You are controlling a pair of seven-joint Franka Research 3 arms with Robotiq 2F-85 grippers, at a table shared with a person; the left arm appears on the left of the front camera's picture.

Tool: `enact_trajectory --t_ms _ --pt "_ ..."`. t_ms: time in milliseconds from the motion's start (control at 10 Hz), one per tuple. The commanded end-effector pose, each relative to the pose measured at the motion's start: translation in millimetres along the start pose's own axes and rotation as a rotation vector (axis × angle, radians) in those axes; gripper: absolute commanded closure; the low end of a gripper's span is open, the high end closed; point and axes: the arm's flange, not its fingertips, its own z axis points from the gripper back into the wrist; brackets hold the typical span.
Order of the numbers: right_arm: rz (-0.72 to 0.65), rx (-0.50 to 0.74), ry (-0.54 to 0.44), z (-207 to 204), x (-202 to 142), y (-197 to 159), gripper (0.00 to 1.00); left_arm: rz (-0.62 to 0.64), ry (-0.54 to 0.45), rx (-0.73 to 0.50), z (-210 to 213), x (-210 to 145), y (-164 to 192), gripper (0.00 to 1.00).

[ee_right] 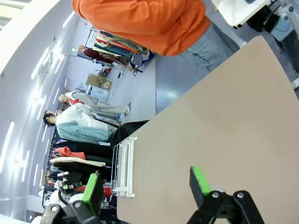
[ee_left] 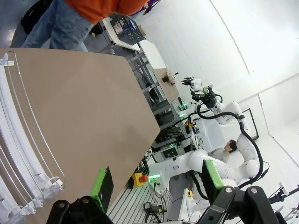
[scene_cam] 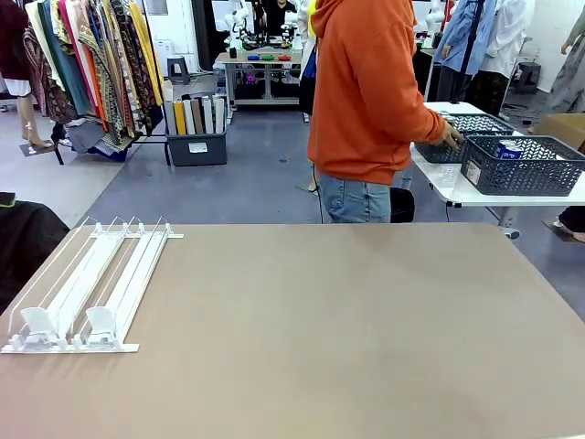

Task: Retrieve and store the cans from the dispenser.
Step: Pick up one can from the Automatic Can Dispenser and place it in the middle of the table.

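Note:
The dispenser lies flat at the table's left side, a white and clear rack of rail lanes with its white pusher tabs at the near end. It runs down the left edge of the left wrist view as the dispenser, and the right wrist view has the dispenser small and far off. A blue can with white lettering lies in a dark mesh basket on a side table behind the person. My left gripper is open over the tabletop, holding nothing. My right gripper is also open and holds nothing.
A person in an orange hoodie stands at the far edge, turned right, with a hand on a second mesh basket. The brown table spreads wide to the dispenser's right. Clothes racks stand far left.

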Motion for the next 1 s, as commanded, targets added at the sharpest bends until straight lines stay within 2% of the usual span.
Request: enact_trajectory --t_ms 0,900 --pt "0.022 0.033 -0.023 -2.7 2.6 0.5 0.00 0.012 -0.005 0.000 -0.9 -0.4 -2.0 0.00" --pt "0.022 0.033 -0.023 -2.7 2.6 0.5 0.00 0.012 -0.005 0.000 -0.9 -0.4 -2.0 0.00"
